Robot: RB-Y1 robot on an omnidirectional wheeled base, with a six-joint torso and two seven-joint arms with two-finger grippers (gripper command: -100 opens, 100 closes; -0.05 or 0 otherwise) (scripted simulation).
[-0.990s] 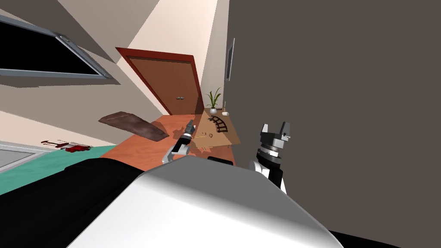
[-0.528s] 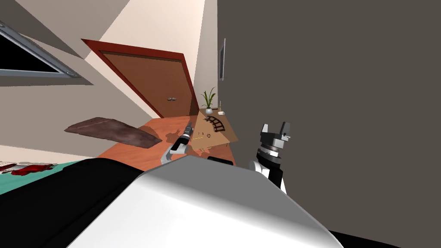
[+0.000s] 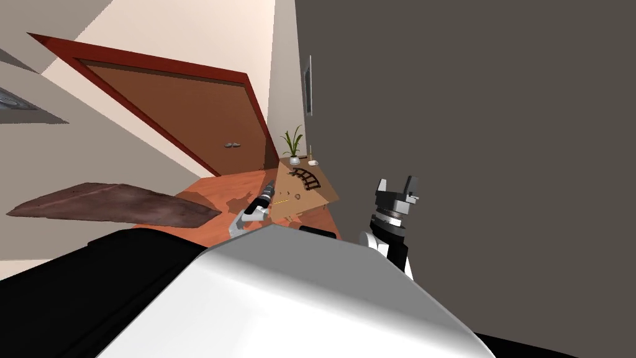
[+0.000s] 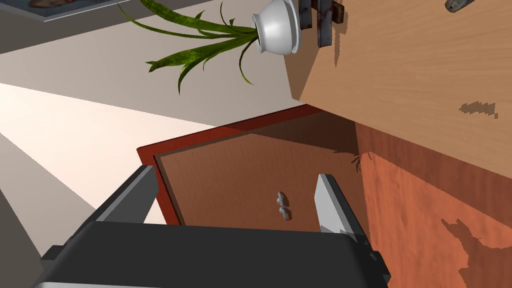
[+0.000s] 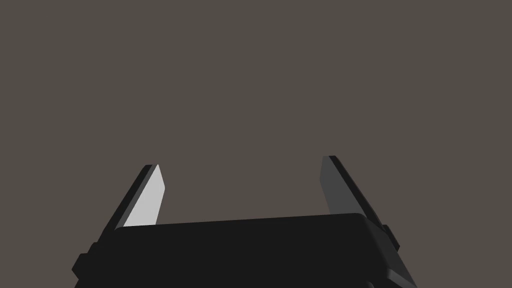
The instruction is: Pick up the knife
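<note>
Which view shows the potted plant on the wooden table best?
Left wrist view: the potted plant is close, white pot and green leaves clear. Head view has it tiny at the table's far end. Right wrist view faces the dark grey wall.

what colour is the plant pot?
White. The plant pot shows best in the left wrist view.

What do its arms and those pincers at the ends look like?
The left gripper and right gripper are each a dark box with two thin, light grey, blade-like fingers. The arms are white and grey with dark joints.
</note>
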